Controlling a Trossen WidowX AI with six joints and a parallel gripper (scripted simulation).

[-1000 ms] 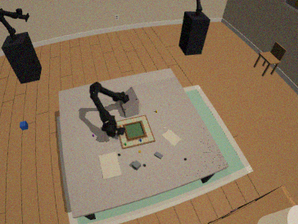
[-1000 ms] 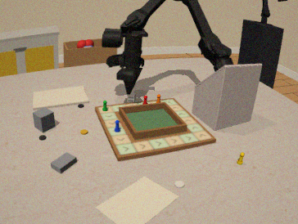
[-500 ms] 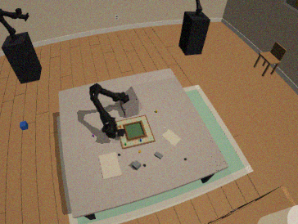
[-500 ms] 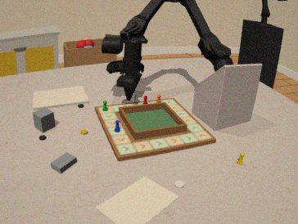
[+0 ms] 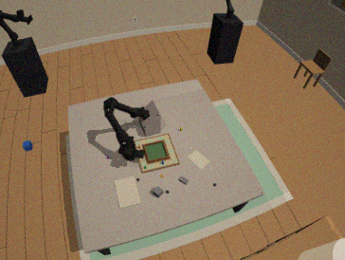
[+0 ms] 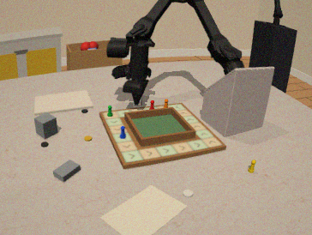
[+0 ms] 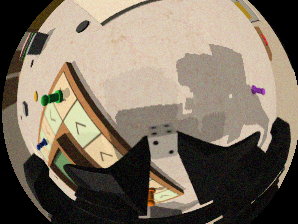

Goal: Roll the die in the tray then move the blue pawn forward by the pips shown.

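My gripper [image 6: 137, 104] [image 7: 161, 137] points down behind the board's far edge, its fingertips against two sides of the pale die [image 7: 164, 146]. The die is at table level; one face shows two dark pips, the upper one several. In the exterior view it is mostly hidden. The blue pawn [image 5: 162, 162] [image 6: 123, 133] [image 7: 42, 144] stands on the left column of the board [image 6: 149, 153]. The tray [image 6: 169, 137], wooden-walled with a green floor, sits in the board's middle and is empty. Arrows mark the squares.
Green [image 6: 110, 111], red [image 6: 152, 105] and orange [image 6: 166, 104] pawns stand on the board, near its far side. A purple pawn [image 7: 258, 90] and a yellow pawn [image 6: 252, 166] stand off it. A tall grey block [image 6: 237, 103] stands right; a grey cube [image 6: 45, 125] lies left.
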